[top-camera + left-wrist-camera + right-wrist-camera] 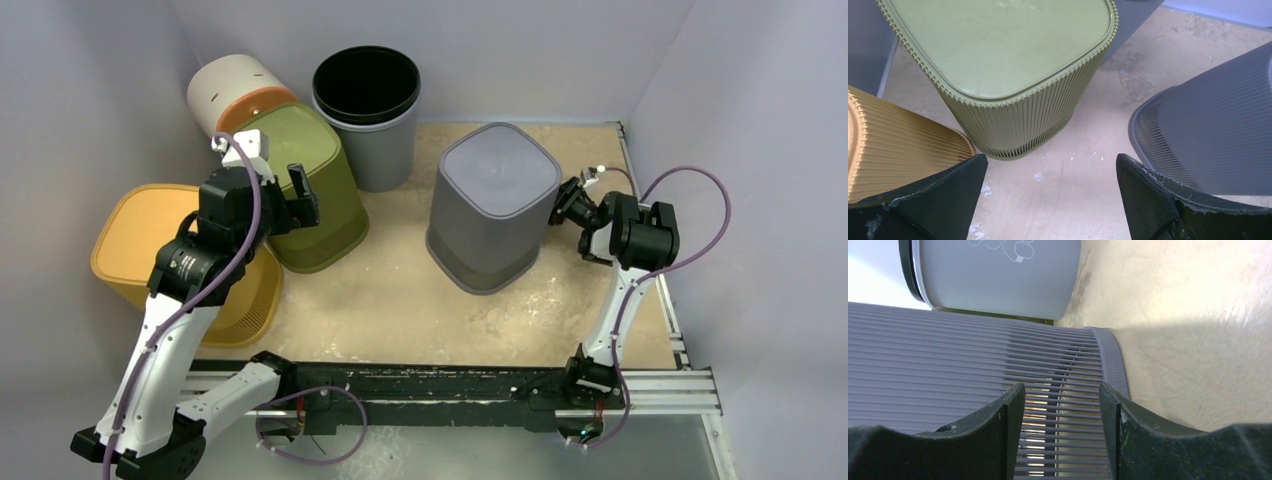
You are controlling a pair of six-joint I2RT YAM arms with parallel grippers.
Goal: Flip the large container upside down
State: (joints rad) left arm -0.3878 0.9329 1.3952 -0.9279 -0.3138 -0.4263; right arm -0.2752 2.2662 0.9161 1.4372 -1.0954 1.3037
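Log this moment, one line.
grey bin: base up | right pincer: open, at its side | left pincer: open, above green bin

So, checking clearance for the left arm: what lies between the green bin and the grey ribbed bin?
Bare tabletop separates green bin and grey ribbed bin, per the top view.

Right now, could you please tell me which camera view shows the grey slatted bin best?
The top external view: the whole grey slatted bin shows there, base up. The left wrist view catches only one ribbed flank; the right wrist view shows its slats and rim close up.
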